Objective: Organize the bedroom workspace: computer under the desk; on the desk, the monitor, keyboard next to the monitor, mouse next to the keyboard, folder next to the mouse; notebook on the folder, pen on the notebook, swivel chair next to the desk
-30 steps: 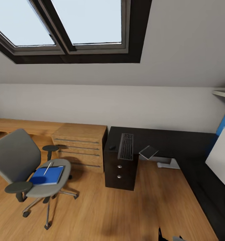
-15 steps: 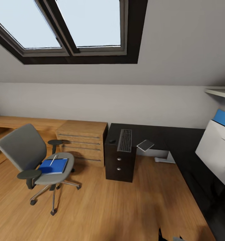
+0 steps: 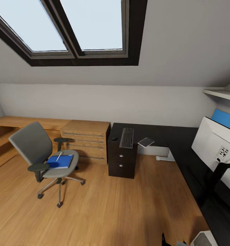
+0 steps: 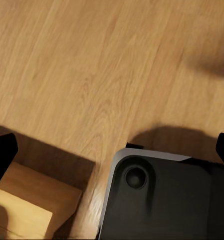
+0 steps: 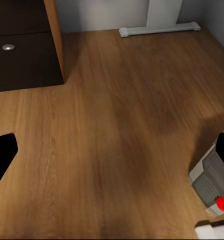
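Note:
The swivel chair (image 3: 36, 150) stands on the wooden floor at the left. The blue folder (image 3: 61, 161) lies on its seat, with a thin silver pen (image 3: 59, 156) across it. On the black desk (image 3: 162, 135), above the drawer unit (image 3: 121, 163), the keyboard (image 3: 127, 137) lies with the small mouse (image 3: 114, 139) to its left. A thin flat grey item (image 3: 146, 142), perhaps the notebook, sits at the desk's edge. The monitor (image 3: 215, 147) stands on the desk's right wing, its pale back toward me. The computer (image 5: 214, 185) is on the floor. My left gripper (image 4: 113, 152) and right gripper (image 5: 113, 155) hang open over the floor.
A light wooden drawer cabinet (image 3: 85, 140) stands between chair and desk, with a low wooden ledge (image 3: 12, 123) running left. The desk's white leg foot (image 5: 159, 29) rests on the floor. A white shelf (image 3: 220, 94) and something blue (image 3: 226, 119) are behind the monitor. Skylights sit overhead.
The whole picture has shifted: the camera pulled back and turned, so the chair, cabinet and desk look smaller and more of the monitor shows. Nothing on the desk or chair moved.

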Tool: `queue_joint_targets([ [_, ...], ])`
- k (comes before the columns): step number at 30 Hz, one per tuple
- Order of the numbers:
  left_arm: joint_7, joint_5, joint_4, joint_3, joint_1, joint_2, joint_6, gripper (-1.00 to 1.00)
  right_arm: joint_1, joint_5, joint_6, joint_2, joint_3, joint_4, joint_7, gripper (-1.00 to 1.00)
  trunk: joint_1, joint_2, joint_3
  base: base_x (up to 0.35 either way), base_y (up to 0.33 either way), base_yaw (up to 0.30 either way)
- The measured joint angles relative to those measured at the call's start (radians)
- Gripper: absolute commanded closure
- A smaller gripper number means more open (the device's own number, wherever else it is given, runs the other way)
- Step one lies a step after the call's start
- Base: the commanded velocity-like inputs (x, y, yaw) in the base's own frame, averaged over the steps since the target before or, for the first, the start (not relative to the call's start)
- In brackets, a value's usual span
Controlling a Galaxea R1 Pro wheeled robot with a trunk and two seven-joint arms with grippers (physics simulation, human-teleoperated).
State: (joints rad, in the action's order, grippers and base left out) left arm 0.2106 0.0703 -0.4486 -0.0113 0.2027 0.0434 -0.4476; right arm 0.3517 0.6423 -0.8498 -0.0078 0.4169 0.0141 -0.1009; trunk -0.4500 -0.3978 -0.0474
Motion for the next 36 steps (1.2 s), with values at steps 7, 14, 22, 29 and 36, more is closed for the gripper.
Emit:
queue_joint_targets([
  [7,0.0,0.0,0.001,0.0,0.0,-0.001,0.0,-1.0,0.0,-0.043,0.0,0.012,0.003,0.001,0.001,-1.0,0.0,0.0,-0.007,-0.335,0.0,0.0],
  [14,0.0,0.001,0.001,0.0,0.0,-0.001,0.0,-1.0,0.0,-0.066,0.0,0.014,0.002,0.001,0.0,-1.0,0.0,0.0,-0.017,-0.335,0.0,0.0],
  [22,0.0,0.001,0.001,0.0,0.0,-0.001,0.0,-1.0,0.0,-0.072,0.0,0.016,0.003,0.001,0.001,-1.0,0.0,0.0,-0.03,-0.3,0.0,0.0],
  [29,0.011,0.019,0.0,-0.011,0.0,-0.004,-0.042,-1.0,0.0,-0.073,0.002,0.016,0.003,0.005,0.004,-1.0,0.001,0.0,-0.036,-0.053,0.0,0.0],
  [36,0.007,0.047,-0.247,-0.013,-0.009,0.017,0.041,-1.0,0.001,-0.071,0.008,0.032,0.007,-0.085,0.009,-1.0,0.001,0.0,-0.036,-0.004,0.0,0.0],
])
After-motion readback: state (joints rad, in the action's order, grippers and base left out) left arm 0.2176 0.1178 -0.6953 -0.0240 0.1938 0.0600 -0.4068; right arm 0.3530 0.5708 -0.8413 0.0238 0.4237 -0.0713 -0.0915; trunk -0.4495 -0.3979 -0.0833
